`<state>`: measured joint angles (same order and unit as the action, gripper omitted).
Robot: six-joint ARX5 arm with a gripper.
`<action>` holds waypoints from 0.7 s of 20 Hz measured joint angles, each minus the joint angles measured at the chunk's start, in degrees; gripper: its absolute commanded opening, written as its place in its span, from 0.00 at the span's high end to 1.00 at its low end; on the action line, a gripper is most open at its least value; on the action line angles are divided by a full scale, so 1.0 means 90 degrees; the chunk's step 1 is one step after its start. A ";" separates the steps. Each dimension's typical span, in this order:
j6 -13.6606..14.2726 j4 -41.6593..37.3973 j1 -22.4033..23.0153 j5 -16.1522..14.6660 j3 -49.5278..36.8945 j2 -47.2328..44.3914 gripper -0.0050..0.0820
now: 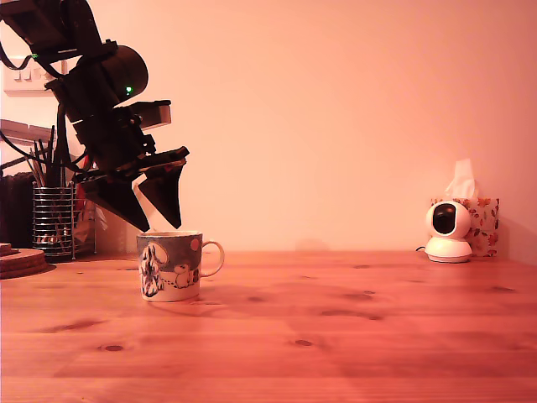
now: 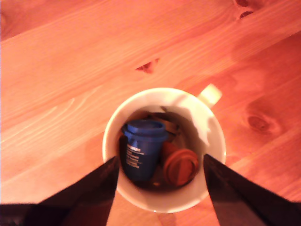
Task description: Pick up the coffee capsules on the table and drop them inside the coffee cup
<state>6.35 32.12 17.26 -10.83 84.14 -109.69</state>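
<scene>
My tool (image 2: 160, 176) hangs part open and empty at the mug's (image 2: 141, 100) 12 o'clock; blue capsule (image 2: 140, 150) and brown capsule (image 2: 181, 165) lie inside.

Glossy ceramic mug (image 2: 207, 136), knotty wood table (image 2: 70, 70), matt blk pincer (image 2: 160, 188)

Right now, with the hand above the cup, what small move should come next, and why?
Probably lift the hand straight up and away from the cup. In the wrist view its fingers stand apart with nothing between them, and a blue capsule and a brown one lie inside the cup. The exterior view shows no capsule on the table.
</scene>
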 measured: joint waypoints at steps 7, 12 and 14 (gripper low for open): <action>0.0032 0.0187 0.0124 -0.0007 0.0000 0.0083 0.97; 0.0029 0.0437 0.0126 -0.0158 0.0000 0.0738 0.96; 0.0029 0.0333 0.0126 -0.0289 -0.0039 0.0988 0.96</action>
<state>6.61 35.11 18.39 -13.43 83.79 -100.79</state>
